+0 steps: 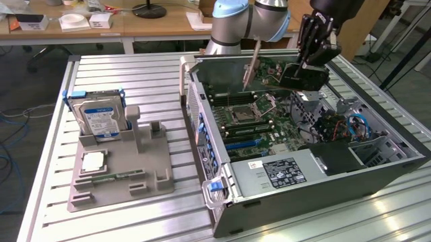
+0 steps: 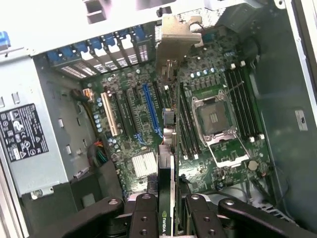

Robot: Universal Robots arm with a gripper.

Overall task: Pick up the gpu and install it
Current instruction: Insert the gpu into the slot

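The gpu hangs in the air above the open computer case, tilted, with its silver bracket toward the exterior view's left. My gripper is shut on the card's other end. In the wrist view the gpu is seen edge-on between my two black fingers; its bracket points toward the case's rear slot openings. The card is above the motherboard, between the blue expansion slot and the empty CPU socket, and touches neither.
On the exterior view's left a grey fixture holds a hard drive, a CPU chip and a memory stick. The power supply and cables fill the case's near end. A wooden desk stands behind.
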